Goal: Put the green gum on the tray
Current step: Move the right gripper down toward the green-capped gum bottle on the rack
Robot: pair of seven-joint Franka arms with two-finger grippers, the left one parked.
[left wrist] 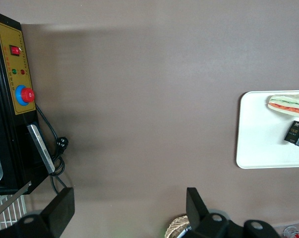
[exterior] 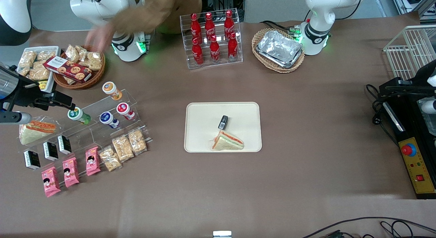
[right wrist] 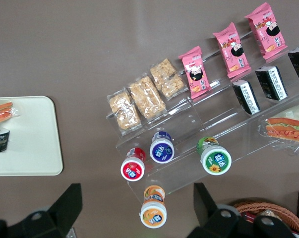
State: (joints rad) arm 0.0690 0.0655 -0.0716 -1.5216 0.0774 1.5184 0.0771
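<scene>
The green gum (right wrist: 215, 158) stands on the clear acrylic stepped rack (right wrist: 189, 148), its lid label showing white characters too small to read and a small flower. The blue-lidded bottle (right wrist: 162, 149) is just beside it on the rack. The gripper (right wrist: 134, 208) hangs above the rack, its two fingers spread wide apart and holding nothing. The tray (exterior: 201, 129), well apart from the rack toward the parked arm's end, carries a sandwich (exterior: 227, 142) and a small black box (exterior: 223, 122) with illegible print. Red Coca-Cola bottles (exterior: 213, 38) stand farther from the front camera than the rack.
</scene>
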